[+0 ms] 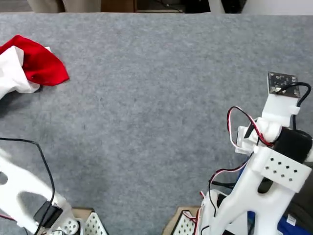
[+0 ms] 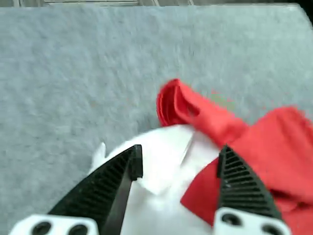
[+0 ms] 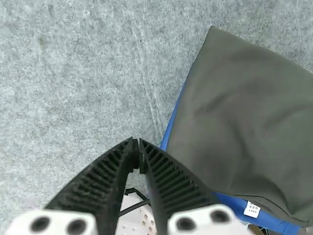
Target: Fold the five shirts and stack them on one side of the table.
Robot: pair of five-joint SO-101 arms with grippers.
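Grey felt table [image 1: 156,73] holds a crumpled red cloth shirt [image 1: 41,63] overlapping a white cloth shirt [image 1: 12,73] at its left edge, where the left gripper [image 2: 181,156], jaws apart above both, may well pinch two garments together, while the right gripper [image 3: 138,147], jaws together and empty, hangs beside a folded dark olive cloth shirt [image 3: 244,122].

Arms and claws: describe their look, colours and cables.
Left arm and right arm: white plastic, hole-dotted plates; black cable on the first, red, white, black wires on the second. Left claw and right claw: black ribbed fingers, white bases.
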